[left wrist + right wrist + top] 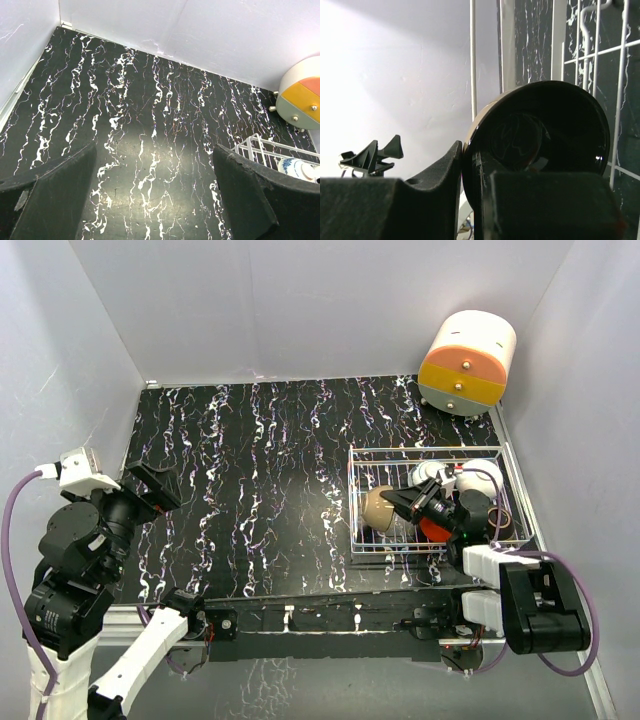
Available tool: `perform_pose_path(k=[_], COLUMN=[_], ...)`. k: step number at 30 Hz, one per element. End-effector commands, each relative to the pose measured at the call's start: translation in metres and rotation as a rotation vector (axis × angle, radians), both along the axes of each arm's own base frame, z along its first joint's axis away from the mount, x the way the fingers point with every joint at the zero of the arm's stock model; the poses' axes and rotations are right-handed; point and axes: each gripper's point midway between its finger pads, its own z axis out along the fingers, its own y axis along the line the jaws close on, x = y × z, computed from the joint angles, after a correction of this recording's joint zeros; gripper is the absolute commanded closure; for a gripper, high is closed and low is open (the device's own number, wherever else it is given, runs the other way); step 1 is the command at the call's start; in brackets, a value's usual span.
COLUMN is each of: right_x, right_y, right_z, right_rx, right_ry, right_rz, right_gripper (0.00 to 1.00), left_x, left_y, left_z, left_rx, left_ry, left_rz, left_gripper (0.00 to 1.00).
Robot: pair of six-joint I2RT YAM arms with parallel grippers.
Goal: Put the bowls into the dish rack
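Note:
The wire dish rack [365, 455] stands at the right of the table. A tan-gold bowl [378, 508], a red-orange bowl [434, 531], a white bowl [482, 478] and a blue-and-white bowl [431, 471] stand in it. My right gripper [408, 502] is inside the rack, holding the tan bowl. In the right wrist view it [462, 170] is shut on the rim of the tan bowl [545, 130], held on edge among the rack wires. My left gripper [155, 200] is open and empty over bare table at the left [150, 485].
A round cream-and-orange drawer cabinet [467, 360] stands at the back right behind the rack. The left wrist view shows the rack corner [255, 145] and the patterned bowl [295, 167]. Grey walls close in the black marbled table [250, 470].

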Motion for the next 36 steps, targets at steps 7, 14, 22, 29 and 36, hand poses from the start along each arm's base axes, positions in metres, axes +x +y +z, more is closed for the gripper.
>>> perform_pose_path(k=[7,14,22,29,36], right_x=[0.021,0.012,0.019,0.028,0.027], right_y=[-0.026,-0.026,-0.050,-0.064,-0.072], right_z=[-0.030,-0.052,-0.051,-0.038,-0.045], right_rx=[-0.215,-0.234,-0.377,-0.521,-0.612], right_ry=[0.089,0.154,0.156,0.117,0.128], right_rz=[-0.156,-0.135,-0.221,-0.245,-0.232], right_gripper=[0.78,0.75,0.61,0.53,0.51], left_x=[0.003,0.001,0.001,0.005,0.006], left_y=[-0.002,-0.001,-0.002,-0.006,-0.007], left_z=[0.009,0.008,0.005,0.002,0.000], left_rx=[0.001,0.001,0.001,-0.010,-0.017], left_ry=[-0.017,-0.018,-0.013,-0.010,-0.011], left_rz=[-0.009,-0.007,-0.008,-0.023,-0.025], left_gripper=[0.03,0.03,0.03,0.03,0.03])
